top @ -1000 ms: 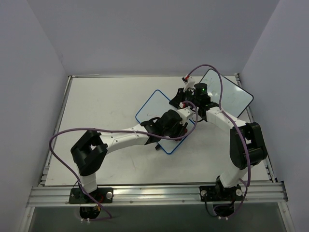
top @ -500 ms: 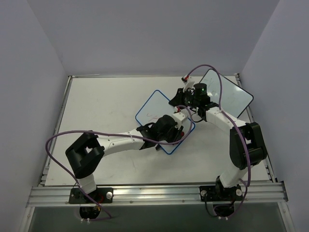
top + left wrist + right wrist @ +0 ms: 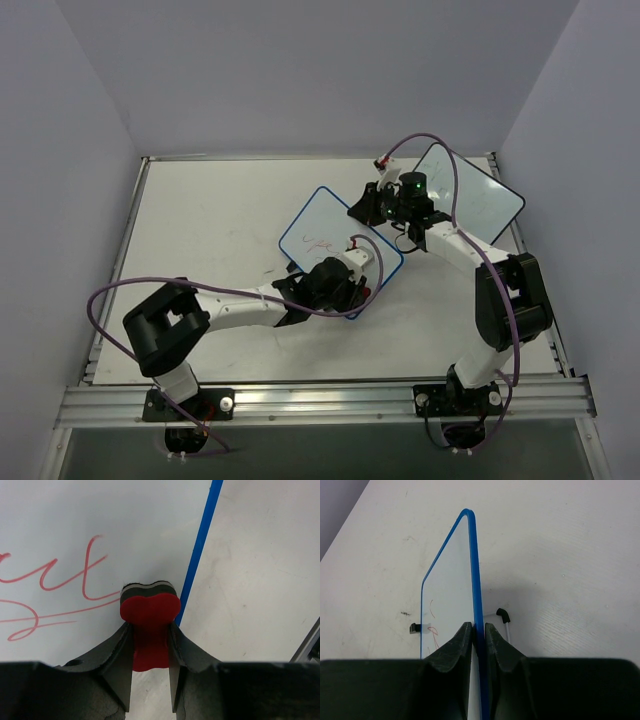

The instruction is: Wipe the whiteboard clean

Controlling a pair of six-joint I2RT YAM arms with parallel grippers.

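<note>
I am in the wiping step, and it is not finished. My left gripper (image 3: 150,630) is shut tight on the eraser (image 3: 150,607), a red foam block with a dark felt layer at its far end. The fingers squeeze its sides hard enough to pinch it into a waist. In the left wrist view the felt end sits in the middle of the frame on the whiteboard (image 3: 75,520), just beside the blue frame (image 3: 200,545) that runs down from the upper right. It looks pressed to the surface, though I cannot be sure of contact from this angle.

The red writing (image 3: 65,575) fills the left half of that view, looping strokes above an underline, all unwiped. In the top view the board lies at the centre of the table (image 3: 200,220), with my left wrist over its lower right corner. A second board (image 3: 480,200) lies in the upper right, apart from the work.

My right gripper (image 3: 477,630) is closed on the board's blue edge, one finger on each face, holding it steady on the upper right side.

The next move, as I judge it, calls for dragging the felt leftward across the strokes with firm downward pressure. The right jaws must hold so the board does not slide or tip under the push. I should take overlapping passes, since the underline extends beyond the left edge of the wrist view.
</note>
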